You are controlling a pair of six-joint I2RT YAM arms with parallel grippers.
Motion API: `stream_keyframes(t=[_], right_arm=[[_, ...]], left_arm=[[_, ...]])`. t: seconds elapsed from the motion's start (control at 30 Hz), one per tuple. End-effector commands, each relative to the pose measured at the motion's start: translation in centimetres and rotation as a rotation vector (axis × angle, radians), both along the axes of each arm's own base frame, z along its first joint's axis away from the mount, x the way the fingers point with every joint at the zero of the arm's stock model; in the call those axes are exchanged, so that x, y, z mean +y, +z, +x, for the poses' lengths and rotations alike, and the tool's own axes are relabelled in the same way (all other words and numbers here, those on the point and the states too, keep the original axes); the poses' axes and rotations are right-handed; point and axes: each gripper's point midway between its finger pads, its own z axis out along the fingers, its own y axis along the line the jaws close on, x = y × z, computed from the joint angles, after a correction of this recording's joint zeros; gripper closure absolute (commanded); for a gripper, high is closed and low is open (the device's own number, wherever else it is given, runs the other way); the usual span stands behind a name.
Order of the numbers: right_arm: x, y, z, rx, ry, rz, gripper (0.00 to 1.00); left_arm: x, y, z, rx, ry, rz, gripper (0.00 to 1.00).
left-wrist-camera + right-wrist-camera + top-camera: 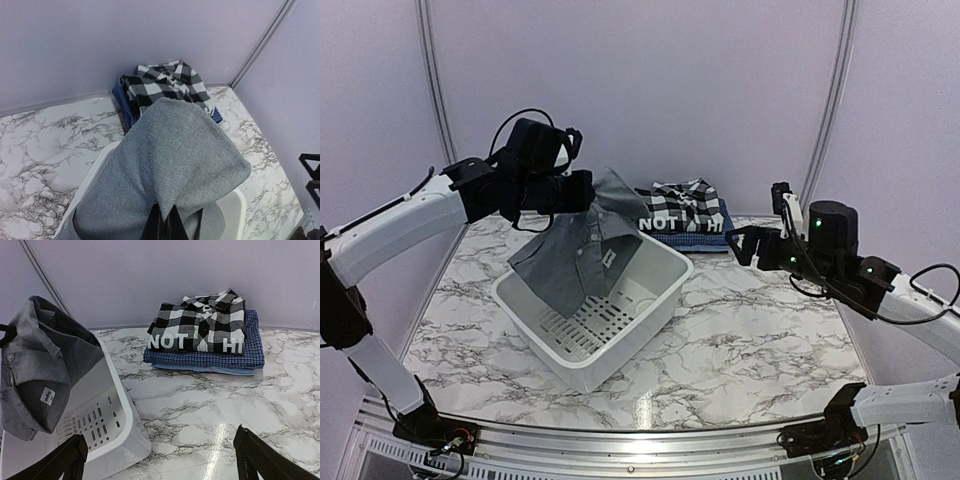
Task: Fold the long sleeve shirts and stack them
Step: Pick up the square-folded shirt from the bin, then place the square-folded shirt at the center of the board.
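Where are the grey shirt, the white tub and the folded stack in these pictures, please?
grey shirt (575,262): top external view, on its hanging front panel.
white tub (640,330): top external view, on its near outer wall.
folded stack (200,327): right wrist view, on its plaid top layer.

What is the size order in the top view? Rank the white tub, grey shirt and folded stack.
1. white tub
2. grey shirt, not far behind
3. folded stack, though it sits farther from the camera, which shrinks it
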Motion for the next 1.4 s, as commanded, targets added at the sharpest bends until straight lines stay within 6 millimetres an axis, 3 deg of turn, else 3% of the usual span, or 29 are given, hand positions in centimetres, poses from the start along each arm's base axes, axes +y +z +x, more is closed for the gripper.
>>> stream_keyframes(t=[0.0,0.2,0.33,0.53,0.6,0.77,0.9,1.03,1.17,1.27,1.37], right_arm=[[1.4,2.0,0.1,-0.063,0.063,0.037,0.01],[2.6,4.0,0.2,-0.121,0.120,0.067,0.02],[1.3,5.4,0.7,-0.150,0.046,0.047,0.01],[-3.6,7.7,0.5,-0.188,-0.180,0.028,0.01],[-4.8,8.4,-0.3,-0.203,-0.216,0.042,0.01],[-11.6,9.1,-3.1,-0.191,-0.482,0.040,0.01],[-15.2,10.0,-5.3,-0.203,-0.602,0.023,0.02],[-15.3,9.5,-5.5,-0.191,-0.602,0.005,0.01],[-14.4,8.0,-4.6,-0.148,-0.582,-0.021,0.02],[-13.6,7.0,-3.9,-0.125,-0.564,-0.041,0.02],[-13.1,6.5,-3.4,-0.113,-0.553,-0.057,0.02]], left_arm=[[-1.4,8.8,-1.0,-0.187,-0.091,-0.169,1.00],[-4.1,16.4,-2.9,-0.302,-0.227,-0.337,1.00],[-6.9,20.8,-5.2,-0.357,-0.349,-0.466,1.00],[-13.7,23.5,-9.2,-0.348,-0.552,-0.612,1.00],[-16.0,23.0,-9.8,-0.305,-0.604,-0.664,1.00],[-21.8,20.6,-11.6,-0.177,-0.729,-0.768,1.00],[-26.1,15.7,-12.4,-0.048,-0.772,-0.774,1.00],[-30.0,6.5,-11.7,0.135,-0.752,-0.693,1.00],[-31.7,-1.2,-11.4,0.236,-0.707,-0.562,1.00],[-31.6,-4.2,-11.5,0.269,-0.679,-0.497,1.00],[-31.3,-5.3,-11.9,0.275,-0.678,-0.453,1.00]])
